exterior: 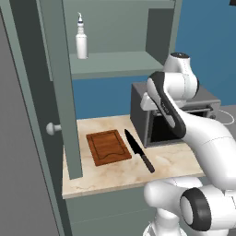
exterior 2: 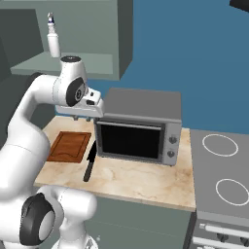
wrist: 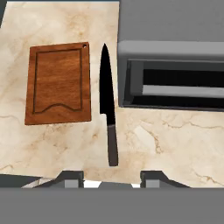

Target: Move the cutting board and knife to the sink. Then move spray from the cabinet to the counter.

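The reddish-brown cutting board [exterior: 108, 146] [exterior 2: 70, 146] [wrist: 59, 83] lies flat on the beige counter [exterior: 115, 177]. Just to its right lies the knife [exterior: 138, 150] [exterior 2: 90, 161] [wrist: 107, 100], dark blade pointing to the back, black handle toward the front edge. My gripper [wrist: 112, 177] hangs high above them, open, with nothing between its fingers. The white spray [exterior: 81, 40] [exterior 2: 53, 41] stands upright on a shelf of the cabinet [exterior: 115, 62], above and left of my hand. The sink is out of view.
The cabinet's door [exterior: 60, 92] stands open over the counter's left end, its round knob [exterior: 53, 128] facing left. A grey box oven [exterior: 156, 122] [exterior 2: 141, 126] sits right of the knife. A stove top [exterior 2: 219, 165] adjoins the counter on the right.
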